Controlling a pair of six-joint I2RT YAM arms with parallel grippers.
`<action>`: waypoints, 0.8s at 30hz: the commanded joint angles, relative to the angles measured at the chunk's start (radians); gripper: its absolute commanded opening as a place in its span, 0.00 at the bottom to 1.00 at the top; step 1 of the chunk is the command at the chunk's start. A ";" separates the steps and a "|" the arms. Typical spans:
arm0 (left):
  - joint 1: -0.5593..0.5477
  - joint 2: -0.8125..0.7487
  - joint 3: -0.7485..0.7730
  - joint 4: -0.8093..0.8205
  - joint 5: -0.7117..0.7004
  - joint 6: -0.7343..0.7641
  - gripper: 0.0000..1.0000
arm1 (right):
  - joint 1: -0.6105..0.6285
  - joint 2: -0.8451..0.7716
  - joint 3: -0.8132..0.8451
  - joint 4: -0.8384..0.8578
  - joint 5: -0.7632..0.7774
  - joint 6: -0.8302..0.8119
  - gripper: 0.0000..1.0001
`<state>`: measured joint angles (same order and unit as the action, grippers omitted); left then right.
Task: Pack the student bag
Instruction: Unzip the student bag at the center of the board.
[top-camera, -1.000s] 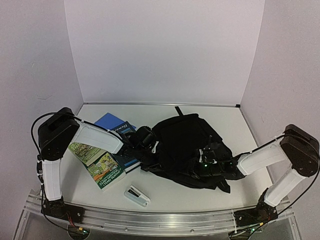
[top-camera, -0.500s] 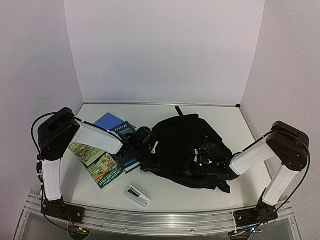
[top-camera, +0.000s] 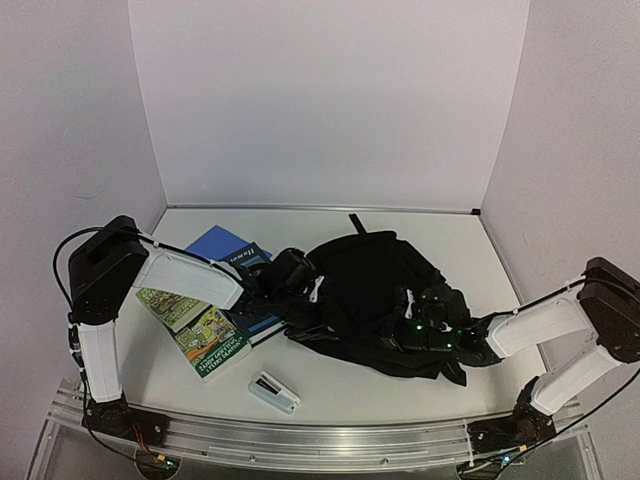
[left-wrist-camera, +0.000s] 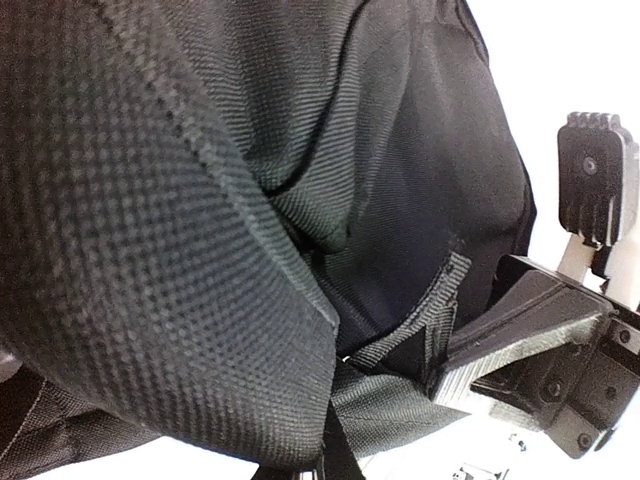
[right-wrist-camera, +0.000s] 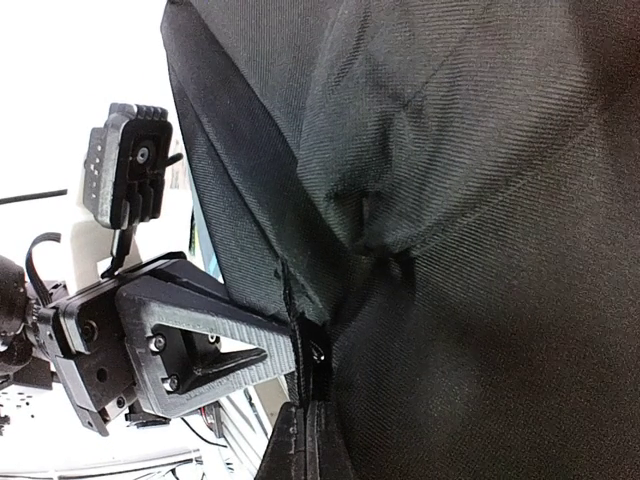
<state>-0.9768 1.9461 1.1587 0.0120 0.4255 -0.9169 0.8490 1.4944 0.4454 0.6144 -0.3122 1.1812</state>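
Lying between the arms, the bag (top-camera: 365, 272) is pinched at both sides: left claw (top-camera: 301, 291) closed on its left edge, right claw (top-camera: 413, 327) closed on its near-right edge.

Overhead view, printed matter only: no word, brand or number reads with certainty.

- Green book (top-camera: 212, 342), front left. White lettering runs in several lines across the lower part of the cover, slanted to the camera. It is too small to make out a single word. There are picture panels above it, with no caption legible.
- Dark book (top-camera: 252, 257), just behind the green one. One line of pale letters crosses the cover, possibly starting with a capital H; the rest is a blur at this size.
- Wrist views: both are filled with the black weave of the student bag (left-wrist-camera: 200, 200). Nothing lettered can be read on it.
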 joint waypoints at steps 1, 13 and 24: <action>0.056 -0.005 -0.010 -0.140 -0.159 0.018 0.00 | 0.003 -0.091 -0.050 0.046 0.003 0.032 0.00; 0.102 -0.027 -0.050 -0.104 -0.162 0.025 0.00 | 0.003 -0.171 -0.117 -0.081 0.058 0.096 0.01; 0.102 -0.034 -0.065 -0.046 -0.079 0.114 0.00 | 0.003 -0.142 -0.092 -0.077 0.038 0.106 0.04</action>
<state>-0.8894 1.9312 1.0889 -0.0002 0.4297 -0.8551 0.8532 1.3537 0.3492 0.5518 -0.2672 1.2770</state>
